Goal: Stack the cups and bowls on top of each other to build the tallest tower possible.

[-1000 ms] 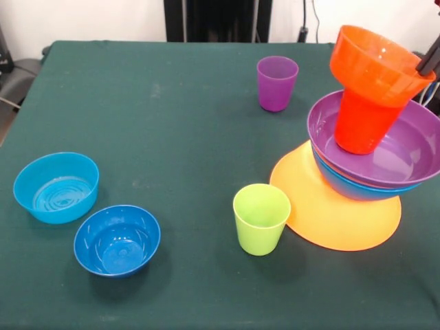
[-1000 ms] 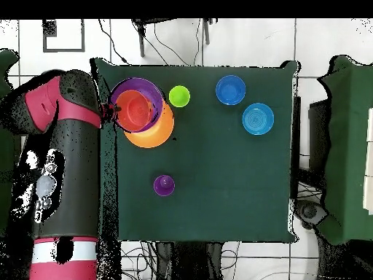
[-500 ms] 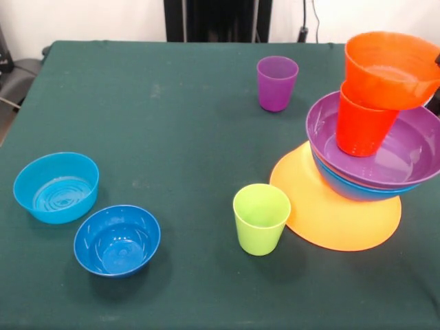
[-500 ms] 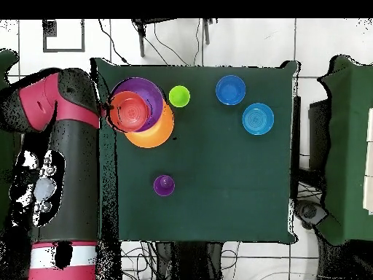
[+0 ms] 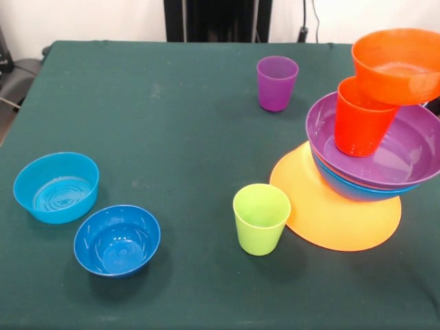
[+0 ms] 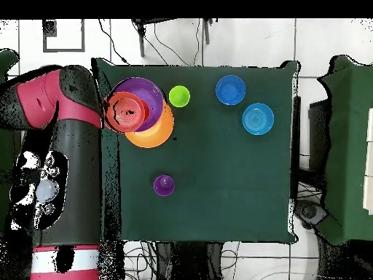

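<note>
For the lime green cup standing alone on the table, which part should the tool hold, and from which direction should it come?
Probably from straight above, closing on the rim. The lime green cup stands upright with its mouth open upward, so one finger could go inside and one outside the wall. The orange-yellow plate lies close on one side, so the grip is best placed on the rim away from it.

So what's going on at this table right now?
A Sawyer arm is building a tower of bowls and cups at the table's edge. It holds an orange bowl above an orange cup standing in the purple bowl. Its tool can't be made out. Purple and green cups and two blue bowls wait unstacked.
</note>
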